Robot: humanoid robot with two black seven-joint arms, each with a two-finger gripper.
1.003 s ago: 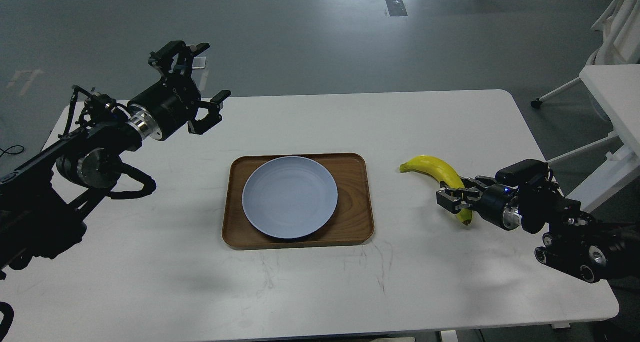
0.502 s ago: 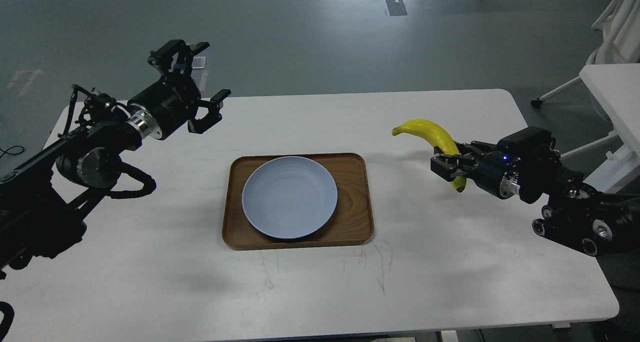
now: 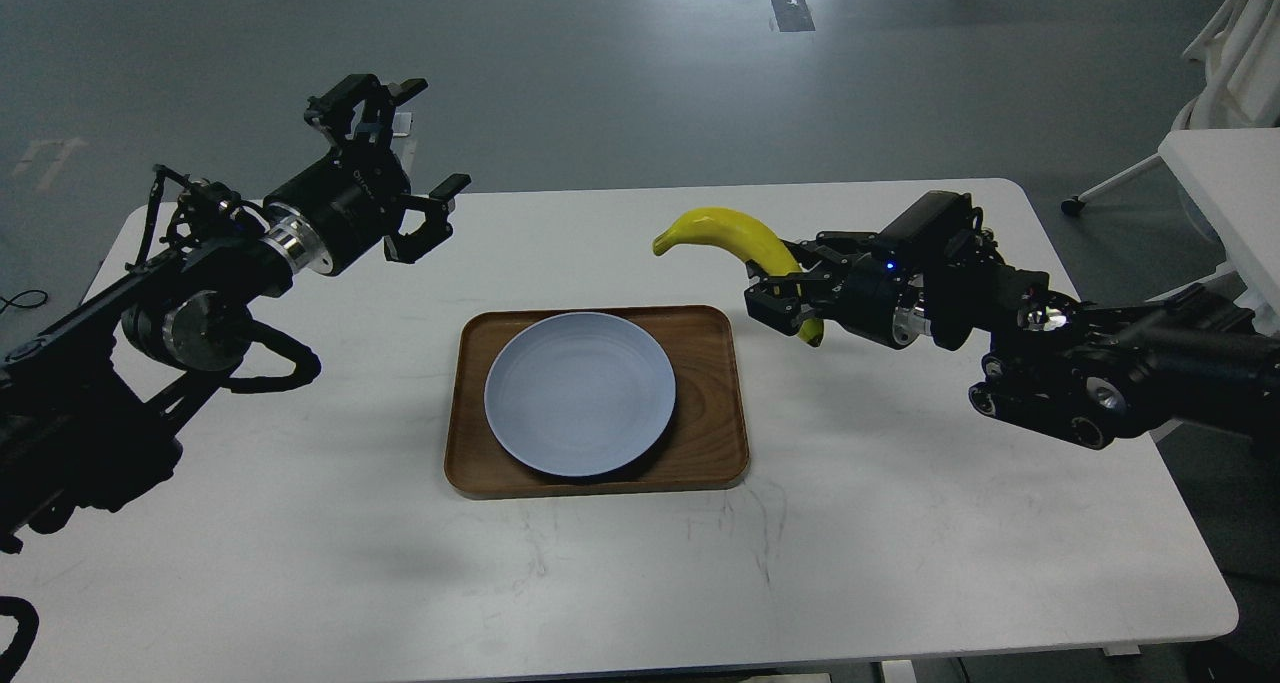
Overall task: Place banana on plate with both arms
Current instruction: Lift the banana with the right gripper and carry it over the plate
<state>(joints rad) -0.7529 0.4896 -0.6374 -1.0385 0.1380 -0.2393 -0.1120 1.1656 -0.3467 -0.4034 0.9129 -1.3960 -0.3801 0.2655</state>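
— Where is the banana?

— My right tool is clamped on its lower part and holds it in the air, just beside the tray, so I can bring it above the plate.

— And your left tool?

— Its fingers are apart; it waits above the table.
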